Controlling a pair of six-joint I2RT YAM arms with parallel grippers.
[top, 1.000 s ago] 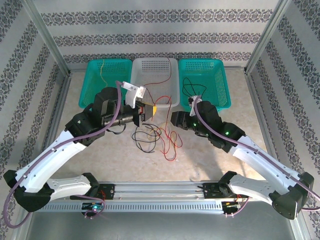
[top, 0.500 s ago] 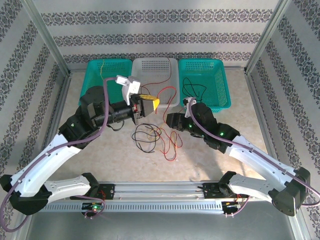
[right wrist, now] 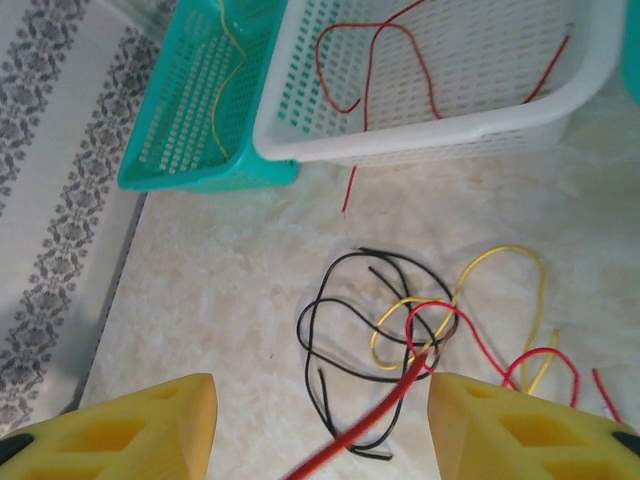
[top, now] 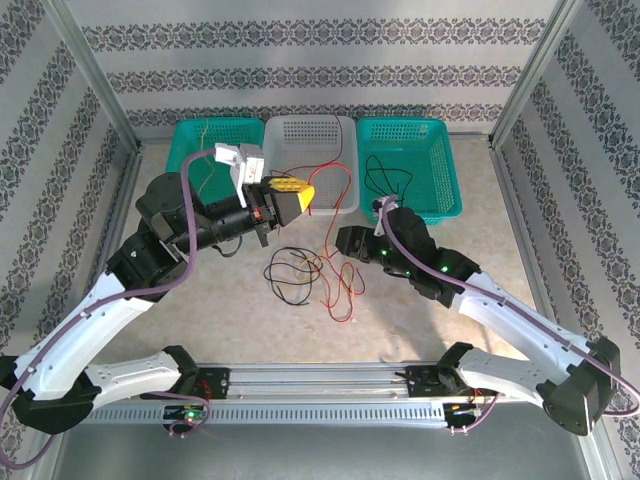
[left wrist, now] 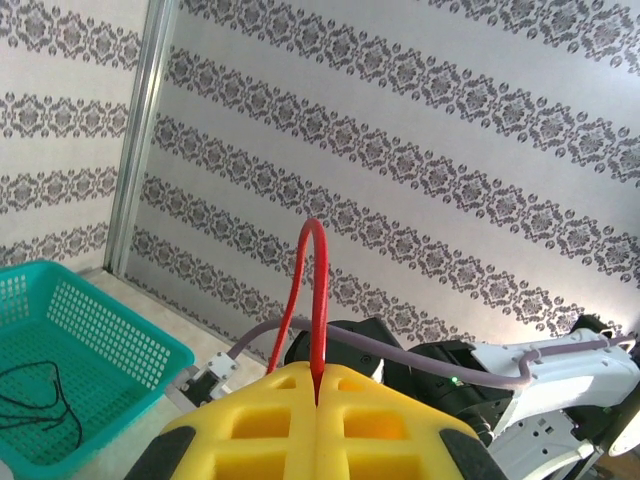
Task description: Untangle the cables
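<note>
Several thin red, yellow and black cables (top: 312,276) are lying knotted together on the pale marbled tabletop (top: 200,300), between the two arms. The left gripper (left wrist: 317,385), its yellow fingers (left wrist: 240,420) pressed together, is pinching one red strand (left wrist: 318,290) and holding it up in front of the white mesh basket (top: 310,118). From there the strand is arching away and trailing down into the tangle. The right gripper (right wrist: 318,410) is hovering well above the table beside the heap with its fingers spread wide, a red strand passing between them clear of both. A yellow wire (right wrist: 233,60) is lying in the left teal basket (top: 220,122), a red wire (right wrist: 368,80) in the white one, and a black wire (top: 390,180) in the right teal basket (top: 400,120).
</note>
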